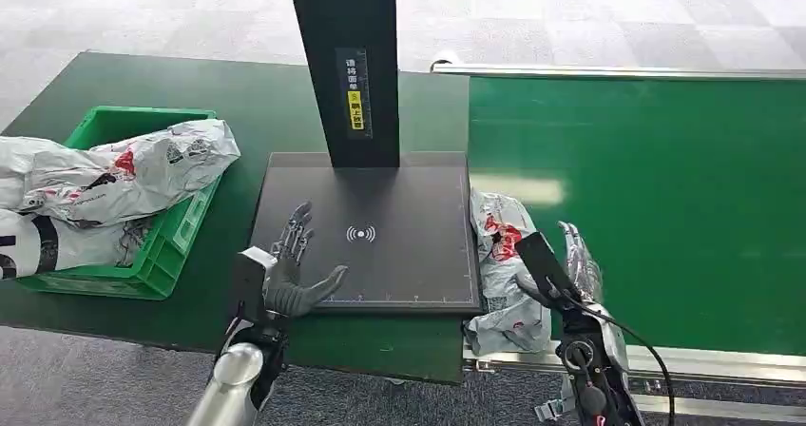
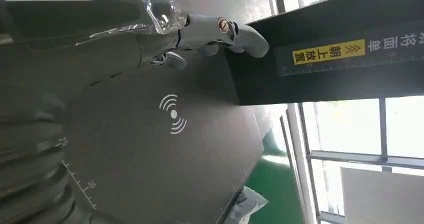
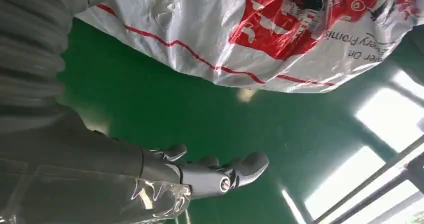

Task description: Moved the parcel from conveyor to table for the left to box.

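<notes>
Reaching beside the parcel [image 1: 502, 269], the right robot hand [image 1: 561, 260] has its fingers spread and holds nothing; the bag lies on the green conveyor [image 1: 665, 207], just beside its fingers. The left robot hand [image 1: 290, 269] rests open and empty on the dark scanner pad [image 1: 399, 255]. The slippery plastic might slide away if the grab is loose

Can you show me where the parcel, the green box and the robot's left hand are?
parcel [image 1: 501, 255], head view, middle of the white and red bag.
green box [image 1: 176, 241], head view, its right wall.
left hand [image 1: 295, 274], head view, the palm.
</notes>
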